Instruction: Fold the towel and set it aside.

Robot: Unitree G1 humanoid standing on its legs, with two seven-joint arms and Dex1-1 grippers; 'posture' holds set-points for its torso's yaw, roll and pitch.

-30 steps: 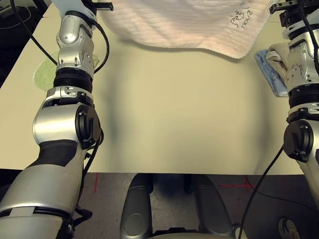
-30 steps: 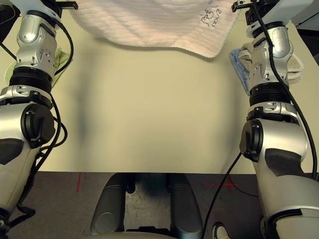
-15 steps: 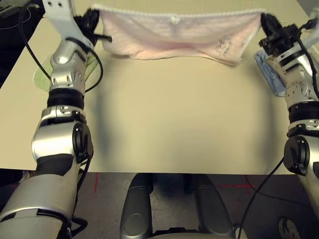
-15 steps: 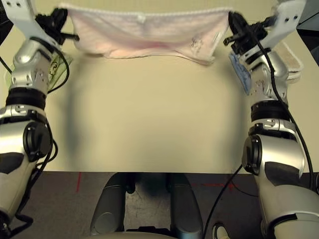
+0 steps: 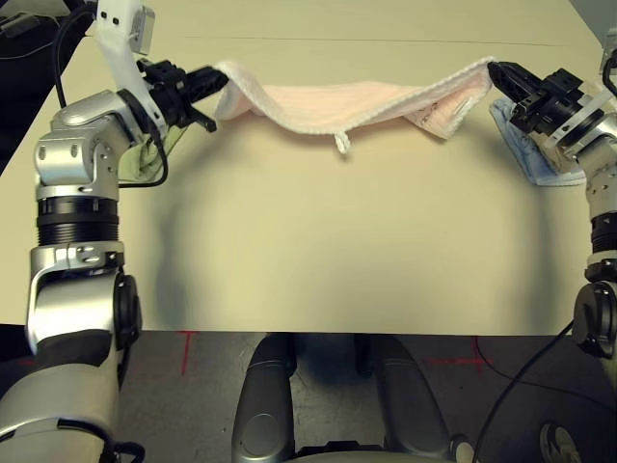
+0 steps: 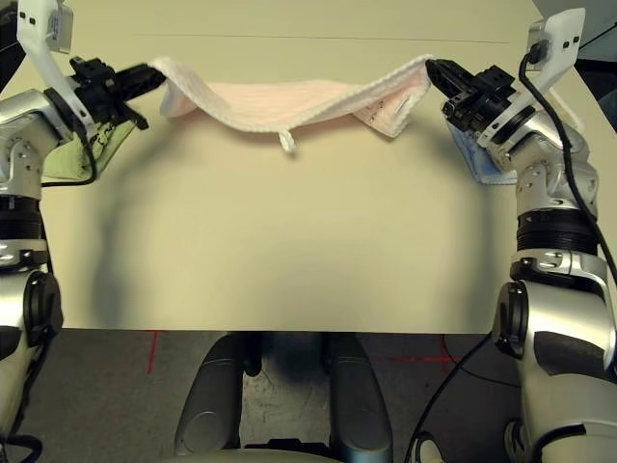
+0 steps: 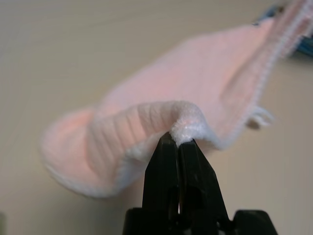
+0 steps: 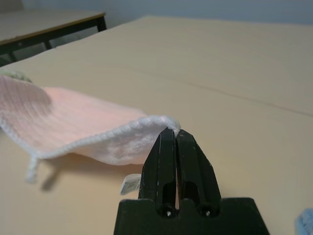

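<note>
two silver forearms rise from the near corners of the head views, one at each side of the beige table [image 5: 318,251], whose near and middle stretch lies bare. further out, the left gripper [image 5: 214,85] points inward from the left and the right gripper [image 5: 494,69] points inward from the right, and between them hangs the pale pink towel [image 5: 337,101]. it spans the gap as a shallow, sagging band, white edging along its lower border, with a small white loop [image 5: 340,144] dangling below the middle just over the tabletop. near the right end a doubled flap of the cloth droops lower than the rest.

in the left wrist view the two black fingers [image 7: 164,169] are pressed together on a bunched white-edged corner of the towel, the pink ribbed cloth curling away beyond them. in the right wrist view the fingers [image 8: 166,156] are likewise pinched tight, with the white hem of the opposite corner caught at their tips and a small white tag [image 8: 130,184] hanging beneath the cloth.

beside the left arm a green towel [image 6: 92,154] lies on the table, partly hidden by the wrist. beside the right arm a blue cloth [image 5: 530,159] lies flat near the table's right edge. beyond the towel the tabletop runs on bare to its far edge.
</note>
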